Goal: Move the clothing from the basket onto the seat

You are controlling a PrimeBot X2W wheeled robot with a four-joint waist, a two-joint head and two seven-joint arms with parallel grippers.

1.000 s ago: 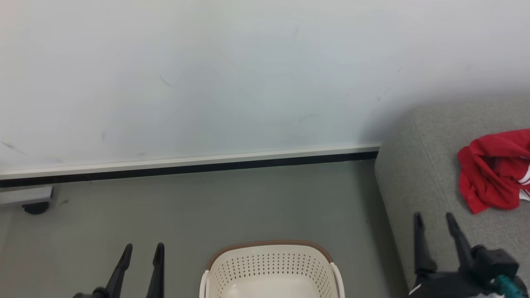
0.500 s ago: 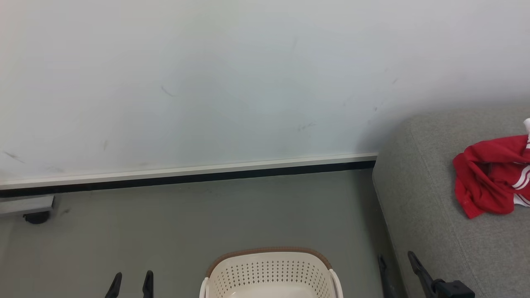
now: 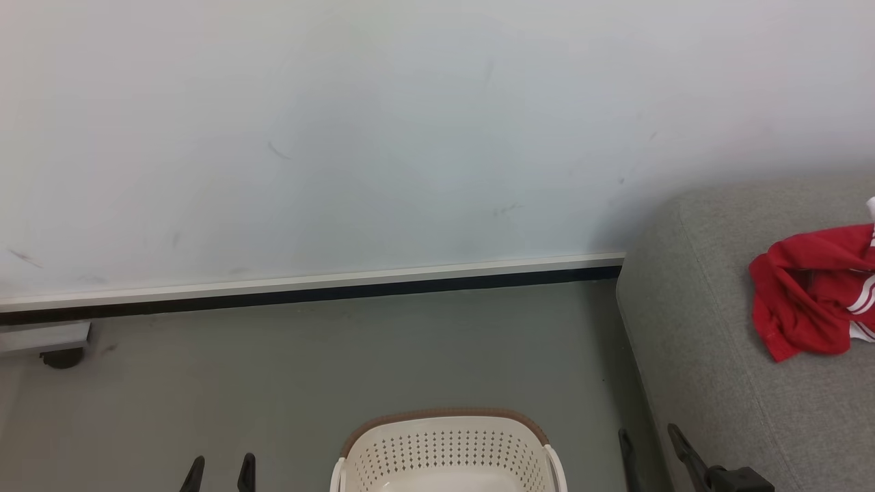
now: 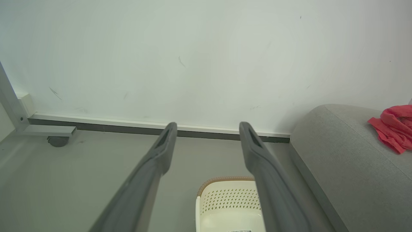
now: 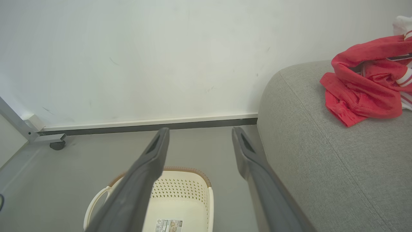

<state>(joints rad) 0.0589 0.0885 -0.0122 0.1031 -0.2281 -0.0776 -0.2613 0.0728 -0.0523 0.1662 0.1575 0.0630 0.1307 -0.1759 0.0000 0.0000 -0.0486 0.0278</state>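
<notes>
At the far left, one small dark wheel [image 3: 61, 357] sits under one grey metal foot [image 3: 41, 336] by the wall. Next comes the left gripper [image 3: 222, 459], low in the head view. Its two dark fingers stand wide apart and hold nothing. In the middle is one basket [image 3: 444, 444], cream with little diamond holes and a brown band on its rim. It stands on the floor. In the right wrist view its pale bottom shows, with one small sticker [image 5: 169, 224] on it. Right of the basket is the right gripper [image 3: 648, 432], just beside the seat. Its two fingers are wide apart too, with nothing in them. Then comes one big grey seat [image 3: 704, 355] with round edges. On it, at the far right, lies the clothing [image 3: 806, 294]: one red heap with thin white stripes. How many pieces are in the heap cannot be told. It is well apart from both grippers. The floor [image 3: 342, 355] is flat and grey-green. Behind it stands one pale wall [image 3: 342, 137] with a few small dark marks, and one white and black strip [image 3: 307, 290] runs along its bottom
</notes>
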